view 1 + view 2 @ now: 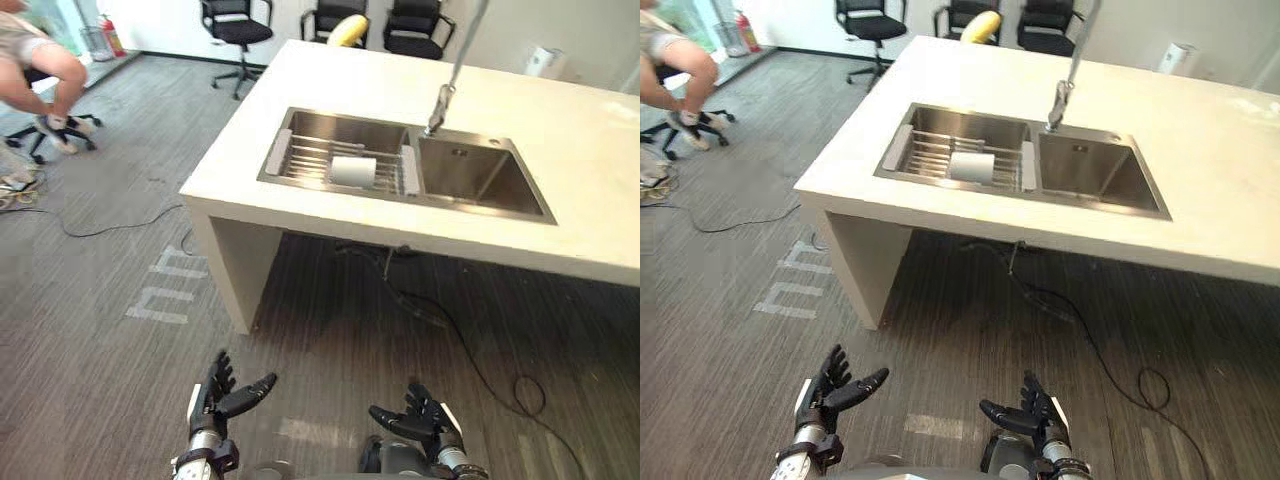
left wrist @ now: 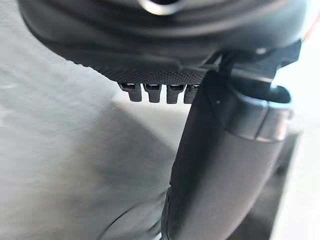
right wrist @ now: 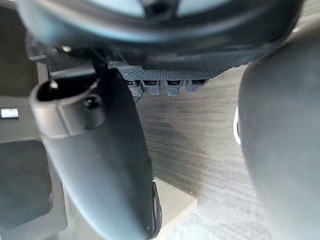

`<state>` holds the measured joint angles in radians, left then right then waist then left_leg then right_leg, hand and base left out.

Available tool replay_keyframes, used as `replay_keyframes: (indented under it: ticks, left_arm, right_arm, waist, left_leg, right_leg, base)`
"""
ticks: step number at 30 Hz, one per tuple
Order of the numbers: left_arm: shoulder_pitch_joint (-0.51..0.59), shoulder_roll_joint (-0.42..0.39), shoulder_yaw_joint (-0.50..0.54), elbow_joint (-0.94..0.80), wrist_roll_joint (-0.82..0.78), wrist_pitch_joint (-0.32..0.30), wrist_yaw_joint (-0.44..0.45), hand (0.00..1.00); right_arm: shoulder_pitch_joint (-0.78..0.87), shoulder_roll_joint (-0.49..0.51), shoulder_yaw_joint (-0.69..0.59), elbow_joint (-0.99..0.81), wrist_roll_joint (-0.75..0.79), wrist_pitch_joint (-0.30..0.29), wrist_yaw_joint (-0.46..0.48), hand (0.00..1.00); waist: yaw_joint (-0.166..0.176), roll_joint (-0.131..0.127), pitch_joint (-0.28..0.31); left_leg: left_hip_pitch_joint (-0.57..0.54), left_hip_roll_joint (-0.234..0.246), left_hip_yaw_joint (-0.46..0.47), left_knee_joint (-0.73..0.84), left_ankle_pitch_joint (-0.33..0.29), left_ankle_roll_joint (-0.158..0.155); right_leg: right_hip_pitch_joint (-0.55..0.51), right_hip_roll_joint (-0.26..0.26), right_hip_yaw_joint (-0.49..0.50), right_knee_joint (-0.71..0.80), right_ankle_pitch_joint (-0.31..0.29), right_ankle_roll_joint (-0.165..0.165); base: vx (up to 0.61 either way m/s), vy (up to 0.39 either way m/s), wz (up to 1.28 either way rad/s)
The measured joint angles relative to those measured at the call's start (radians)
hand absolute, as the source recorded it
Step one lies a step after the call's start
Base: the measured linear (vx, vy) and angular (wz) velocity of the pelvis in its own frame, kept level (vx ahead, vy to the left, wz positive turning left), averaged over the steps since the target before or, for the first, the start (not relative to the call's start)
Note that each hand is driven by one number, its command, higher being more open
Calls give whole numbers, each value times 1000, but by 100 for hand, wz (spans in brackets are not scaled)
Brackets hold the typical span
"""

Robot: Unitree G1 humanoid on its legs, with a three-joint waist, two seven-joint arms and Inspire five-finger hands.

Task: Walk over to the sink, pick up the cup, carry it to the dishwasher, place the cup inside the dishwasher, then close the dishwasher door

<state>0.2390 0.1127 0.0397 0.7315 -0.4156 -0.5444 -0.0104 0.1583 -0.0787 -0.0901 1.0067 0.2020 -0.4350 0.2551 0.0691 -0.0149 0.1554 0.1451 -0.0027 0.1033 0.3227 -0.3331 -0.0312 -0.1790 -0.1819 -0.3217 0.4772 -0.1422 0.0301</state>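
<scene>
The task looks barely begun: the white cup [image 1: 352,171] lies on the rack [image 1: 305,158] inside the sink [image 1: 478,178], well apart from the left robot hand [image 1: 222,395] and right robot hand [image 1: 420,420], both spread wide and empty, so pickup, dishwasher loading and door-closing remain.

Faucet [image 1: 444,98] top and seated person [image 1: 42,62] cut off

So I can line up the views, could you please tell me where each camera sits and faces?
Left eye view: head, looking down at the sink holding the cup; left hand and right hand open, low.
Right eye view: head, slightly rightward; shares that whole scene.
Left wrist view: left wrist, along its hand toward floor.
Right wrist view: right wrist, along its hand toward floor.
</scene>
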Motion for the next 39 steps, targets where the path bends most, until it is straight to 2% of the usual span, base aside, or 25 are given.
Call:
replay_keyframes:
  ticks: [2, 4, 5, 6, 8, 10, 11, 13, 14, 15, 16, 17, 20, 22, 23, 24, 26, 27, 29, 31, 33, 34, 35, 36, 39]
  left_arm:
    - [33, -18, 18, -117, 2, -29, 45, 100]
    - [69, -39, 24, -307, 3, -42, 86, 100]
    - [73, -41, 24, -350, 2, -45, 87, 100]
    - [73, -41, 24, -435, 2, -52, 77, 100]
    - [67, -40, 21, -542, 2, -58, 43, 100]
    - [67, -36, 4, -627, 3, -70, 2, 100]
    - [67, -32, -15, -681, 3, -70, -17, 100]
    - [67, -36, -39, -755, 5, -66, -44, 100]
    - [68, -39, -54, -789, 15, -64, -53, 100]
    - [71, -44, -65, -812, 26, -57, -58, 100]
    - [75, -49, -71, -823, 27, -53, -59, 100]
    - [86, -55, -68, -832, 25, -46, -59, 100]
    - [80, -55, -69, -834, 22, -19, -60, 100]
    - [86, -53, -86, -836, 23, 13, -52, 100]
    - [88, -53, -95, -837, 23, 16, -47, 100]
    - [97, -49, -111, -850, 23, 18, -34, 100]
    - [111, -29, -132, -879, 24, 22, -27, 100]
    - [111, -11, -152, -886, 30, 22, -17, 100]
    - [103, 10, -178, -890, 65, 23, 10, 100]
    - [74, 25, -184, -888, 65, 29, 28, 100]
    - [35, 36, -177, -872, 65, 38, 39, 100]
    - [24, 40, -173, -867, 65, 44, 41, 100]
    - [12, 42, -163, -859, 65, 50, 43, 100]
    - [9, 28, -149, -837, 67, 53, 44, 100]
    - [16, -24, -167, -817, 91, 74, 43, 100]
  right_arm:
    - [-14, -3, -1, -36, 0, 14, 1, 100]
    - [-13, -28, -2, -73, -2, 40, -3, 100]
    - [-10, -34, -2, -74, -7, 46, -5, 100]
    - [0, -43, -2, -76, -9, 54, -14, 100]
    - [16, -55, -16, -77, -8, 60, -24, 100]
    - [30, -68, -35, -77, -7, 61, -30, 100]
    - [39, -74, -44, -80, -7, 66, -37, 100]
    - [46, -74, -52, -92, -8, 83, -42, 100]
    - [48, -73, -51, -95, -9, 83, -45, 100]
    - [50, -76, -49, -97, -9, 83, -47, 100]
    - [53, -84, -46, -98, -9, 83, -47, 100]
    - [57, -84, -26, -90, -11, 85, -58, 100]
    - [72, -60, 24, -113, -40, 81, -62, 100]
    - [67, -37, 28, -114, -49, 82, -64, 100]
    - [67, -33, 28, -115, -49, 82, -64, 100]
    - [64, -26, 28, -121, -52, 80, -59, 100]
    - [69, -9, 27, -123, -57, 75, -56, 100]
    - [81, 0, 21, -124, -69, 73, -54, 100]
    - [97, 5, 13, -124, -79, 63, -39, 100]
    - [90, 12, -5, -125, -87, 44, -34, 100]
    - [84, 15, -11, -125, -88, 38, -29, 100]
    - [82, 16, -11, -125, -88, 39, -29, 100]
    - [86, 19, -11, -124, -88, 42, -28, 100]
    - [88, 14, -17, -107, -88, 46, -28, 100]
    - [67, -17, -66, -74, -86, 62, -36, 100]
  waist:
    - [2, 11, 6]
    - [2, 39, 13]
    - [3, 42, 13]
    - [6, 44, 13]
    - [5, 41, 14]
    - [4, 47, 9]
    - [2, 52, 6]
    - [3, 51, 8]
    - [6, 49, 9]
    - [11, 61, 10]
    - [19, 78, 6]
    - [40, 91, 3]
    - [40, 66, -5]
    - [62, 57, -6]
    - [65, 57, -7]
    - [65, 51, -9]
    - [56, 27, -22]
    - [52, 13, -33]
    - [34, 6, -46]
    - [12, 7, -48]
    - [-9, 8, -48]
    - [-12, 7, -49]
    - [-12, -6, -55]
    - [-13, -3, -67]
    - [-6, 69, -90]
  left_leg:
    - [-72, 39, 3, 129, -1, -5]
    - [-177, 104, 24, 385, 45, -36]
    - [-198, 116, 29, 444, 76, -35]
    - [-244, 149, 47, 561, 108, -13]
    - [-292, 173, 53, 616, 92, 2]
    - [-308, 177, 68, 531, 82, -2]
    - [-304, 166, 87, 425, 74, -8]
    - [-309, 131, 108, 291, 72, -12]
    - [-311, 90, 102, 174, 85, -8]
    - [-310, 58, 91, 46, 135, -3]
    - [-307, 52, 77, -26, 181, -2]
    - [-273, 46, 94, -41, 269, 45]
    - [-286, 22, 119, 26, 204, 80]
    - [-269, 25, 164, 65, 136, 94]
    - [-249, 25, 182, 64, 116, 97]
    - [-217, 22, 202, 59, 89, 95]
    - [-173, 6, 213, 45, 68, 95]
    - [-138, -3, 215, 19, 65, 93]
    - [-60, 1, 207, -44, 67, 82]
    - [-28, 27, 188, -71, 67, 62]
    - [-14, 54, 157, -76, 66, 39]
    - [-10, 60, 148, -75, 62, 28]
    - [5, 61, 136, -72, 52, 7]
    - [20, 65, 124, -66, 33, -19]
    - [21, 116, 111, -75, 68, -34]
  right_leg:
    - [7, 22, -24, -7, -33, -15]
    - [55, 46, -54, -11, -72, -40]
    - [75, 49, -59, -17, -81, -43]
    - [124, 54, -76, -46, -90, -50]
    - [181, 54, -89, -99, -89, -46]
    - [222, 53, -93, -147, -81, -34]
    - [244, 46, -96, -172, -77, -28]
    - [276, 34, -96, -206, -73, -20]
    - [294, 17, -88, -219, -85, -6]
    - [305, 8, -71, -216, -100, 21]
    - [306, 12, -58, -208, -108, 36]
    - [308, 10, -9, -182, -128, 63]
    - [315, -13, 57, -198, -132, 76]
    - [303, -29, 109, -149, -132, 77]
    - [282, -40, 122, -83, -133, 76]
    - [214, -70, 129, 82, -132, 75]
    - [120, -117, 133, 314, -108, 85]
    - [87, -128, 126, 400, -109, 83]
    - [39, -128, 54, 439, -132, 48]
    - [-15, -113, -17, 367, -146, 26]
    - [-50, -94, -56, 272, -143, 24]
    - [-54, -84, -65, 228, -133, 18]
    - [-47, -69, -71, 104, -47, -3]
    - [-26, -66, -83, 57, -27, -16]
    - [31, -2, -121, -35, -30, -22]
  base:
    - [294, -293, 26]
    - [270, -249, 19]
    - [280, -182, 23]
    - [287, -182, 25]
    - [252, -153, 20]
    - [193, -33, 6]
    - [232, 34, 7]
    - [216, 80, 4]
    - [208, 153, -13]
    - [209, 173, -26]
    - [228, 209, -67]
    - [245, 188, -63]
    - [282, 159, -30]
    - [264, 142, -55]
    - [194, 126, -58]
    - [194, 118, -51]
    - [195, 77, -28]
    - [296, 43, -3]
    - [273, 17, 7]
    - [275, -69, 22]
    - [300, -144, 38]
    - [304, -214, 39]
    - [314, -263, 26]
    - [314, -252, 16]
    - [286, -214, 12]
